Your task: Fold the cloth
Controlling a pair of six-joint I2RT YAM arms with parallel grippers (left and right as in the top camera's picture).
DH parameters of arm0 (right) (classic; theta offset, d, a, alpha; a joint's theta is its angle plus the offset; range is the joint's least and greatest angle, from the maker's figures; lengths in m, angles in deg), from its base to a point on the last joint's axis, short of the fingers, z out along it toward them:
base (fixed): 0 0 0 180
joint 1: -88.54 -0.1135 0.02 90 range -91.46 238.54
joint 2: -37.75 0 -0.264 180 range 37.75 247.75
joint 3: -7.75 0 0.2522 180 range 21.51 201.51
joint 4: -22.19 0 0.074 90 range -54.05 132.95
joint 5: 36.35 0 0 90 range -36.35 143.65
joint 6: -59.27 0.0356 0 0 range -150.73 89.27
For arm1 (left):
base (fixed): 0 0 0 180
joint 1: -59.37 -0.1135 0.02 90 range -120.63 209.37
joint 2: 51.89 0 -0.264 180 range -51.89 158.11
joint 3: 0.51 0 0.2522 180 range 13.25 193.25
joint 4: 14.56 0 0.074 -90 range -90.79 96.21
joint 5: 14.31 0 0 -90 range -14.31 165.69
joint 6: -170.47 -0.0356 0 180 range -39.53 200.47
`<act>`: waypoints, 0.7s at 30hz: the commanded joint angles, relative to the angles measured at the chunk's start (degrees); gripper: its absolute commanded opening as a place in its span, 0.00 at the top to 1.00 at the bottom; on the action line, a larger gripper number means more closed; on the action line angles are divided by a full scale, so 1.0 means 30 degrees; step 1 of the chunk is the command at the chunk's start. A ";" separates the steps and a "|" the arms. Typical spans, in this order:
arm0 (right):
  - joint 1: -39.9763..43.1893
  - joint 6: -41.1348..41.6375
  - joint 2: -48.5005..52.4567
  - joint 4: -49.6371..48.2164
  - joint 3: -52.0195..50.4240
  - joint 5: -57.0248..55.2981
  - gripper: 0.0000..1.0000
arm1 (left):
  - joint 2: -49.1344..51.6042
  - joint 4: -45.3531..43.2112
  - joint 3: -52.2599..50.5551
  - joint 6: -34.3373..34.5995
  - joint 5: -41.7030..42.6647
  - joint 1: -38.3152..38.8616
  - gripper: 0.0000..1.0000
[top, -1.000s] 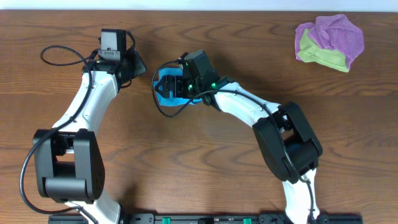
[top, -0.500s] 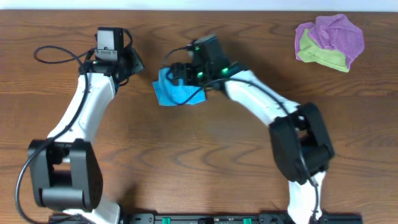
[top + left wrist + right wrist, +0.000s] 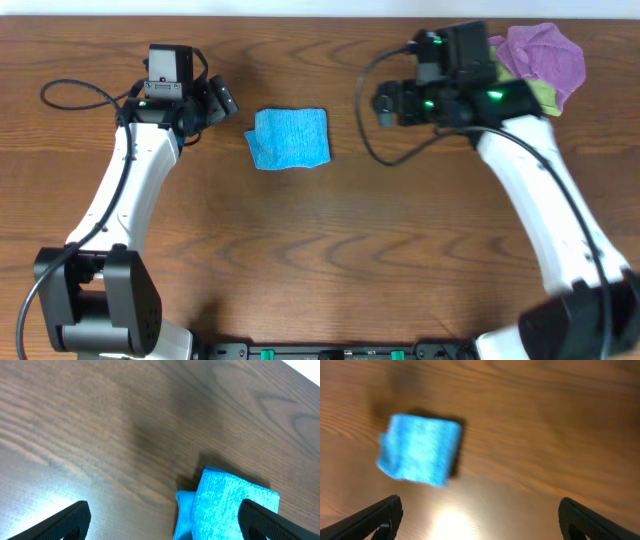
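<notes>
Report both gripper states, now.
Left gripper: open, empty, apart from the folded blue terry cloth.
Right gripper: open, empty.

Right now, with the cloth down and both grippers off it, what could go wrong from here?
1. The blue cloth is folded unevenly. In the left wrist view a lower layer sticks out at its left edge, so the fold may loosen.
2. The open left gripper sits close to that edge, and a careless move could drag the cloth.
3. Behind the open right gripper, the wrist overlaps the purple and green cloth pile seen from overhead, so it might snag it.
</notes>
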 commanded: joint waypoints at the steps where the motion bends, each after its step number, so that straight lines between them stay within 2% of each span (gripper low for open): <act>1: 0.0678 -0.1027 -0.1661 0.0947 -0.0561 -0.2528 0.01 | -0.0750 0.0401 0.0386 0.1107 -0.0255 -0.0095 0.05; 6: 0.1727 -0.1035 -0.5865 0.0685 -0.4779 -0.3075 0.01 | -0.1384 0.0743 0.0386 0.2164 -0.0087 -0.0095 0.04; 11: 0.2885 -0.1013 -1.1132 0.0131 -0.9887 -0.3075 0.01 | -0.1865 0.1224 0.0386 0.2237 0.0750 -0.0095 0.05; 16: 0.3832 -0.0794 -1.6320 0.0095 -1.3427 -0.3111 0.01 | -0.2069 0.2091 0.0386 0.2594 0.1435 -0.0095 0.05; 21: 0.4408 0.1370 -2.1369 -0.0080 -1.5671 -0.4211 0.01 | -0.2594 0.2543 0.0386 0.2718 0.2550 -0.0087 0.04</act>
